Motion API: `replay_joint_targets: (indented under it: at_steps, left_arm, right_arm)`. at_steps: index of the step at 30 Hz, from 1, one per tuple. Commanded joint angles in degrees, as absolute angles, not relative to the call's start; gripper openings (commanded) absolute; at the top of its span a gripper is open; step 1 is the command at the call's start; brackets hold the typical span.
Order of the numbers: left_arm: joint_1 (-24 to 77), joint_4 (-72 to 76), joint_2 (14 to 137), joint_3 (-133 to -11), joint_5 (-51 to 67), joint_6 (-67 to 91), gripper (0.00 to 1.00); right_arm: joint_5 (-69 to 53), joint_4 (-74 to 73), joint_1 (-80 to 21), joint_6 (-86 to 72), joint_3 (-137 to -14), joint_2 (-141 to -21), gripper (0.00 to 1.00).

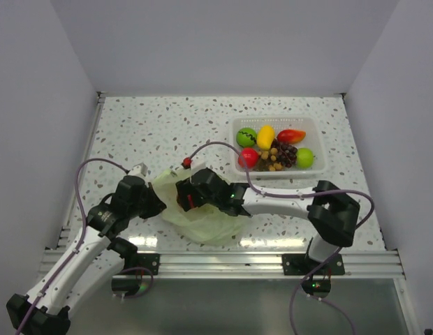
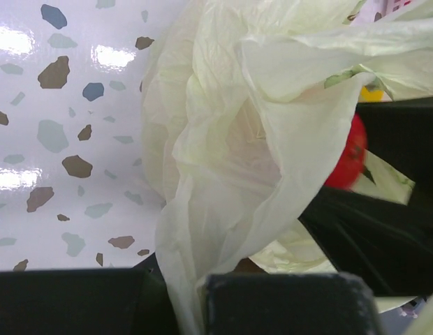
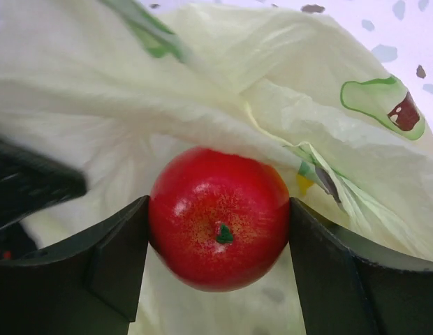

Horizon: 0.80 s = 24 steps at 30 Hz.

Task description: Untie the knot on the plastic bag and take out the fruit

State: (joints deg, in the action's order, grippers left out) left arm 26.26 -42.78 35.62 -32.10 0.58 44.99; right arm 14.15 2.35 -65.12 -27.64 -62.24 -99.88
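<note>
Round red fruit [image 3: 218, 218], 1 piece, sits between the 2 fingers of the right gripper [image 3: 218, 234], which press on its left and right sides. It lies at the mouth of the pale green plastic bag [image 1: 202, 225], crumpled on the speckled table [image 1: 153, 125] near the arm bases. Left gripper [image 2: 176, 301] is clamped on a fold of the bag's left side. Clear tray [image 1: 316, 125], back right, holds other toy fruits [image 1: 267, 137].

Speckled table [image 1: 153, 125] bears a pale green bag [image 1: 202, 227] and clear tray [image 1: 311, 124].

Red fruit [image 2: 350, 157] half hidden behind bag [image 2: 230, 153] folds (left wrist view), left claw [image 2: 176, 300] cropped below
</note>
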Motion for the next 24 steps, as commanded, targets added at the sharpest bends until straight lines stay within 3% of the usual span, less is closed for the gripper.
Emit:
replay_joint_targets:
  at_steps: [1, 9, 12, 14, 24]
  left_arm:
    - [26.02, -42.54, 36.03, -34.10, -1.84, 44.56, 0.00]
    - [26.10, -42.80, 37.09, -34.72, -2.28, 43.86, 0.00]
    - [26.02, -42.54, 36.91, -34.45, -2.37, 43.94, 0.00]
    - [26.02, -42.36, 36.74, -34.28, -2.02, 43.86, 0.00]
    - [26.02, -42.36, 35.51, -34.10, -0.53, 42.45, 0.00]
  right_arm:
    - [7.85, 0.89, -64.95, -22.78, -61.26, -91.24, 0.22]
    - [3.60, -10.25, -61.01, -15.48, -66.70, -77.18, 0.20]
    - [9.73, -15.53, -56.00, -12.76, -70.31, -75.24, 0.20]
    - [16.48, -18.79, -51.78, -11.08, -71.71, -75.15, 0.20]
    - [20.23, -17.14, -23.57, -15.46, -71.01, -81.73, 0.25]
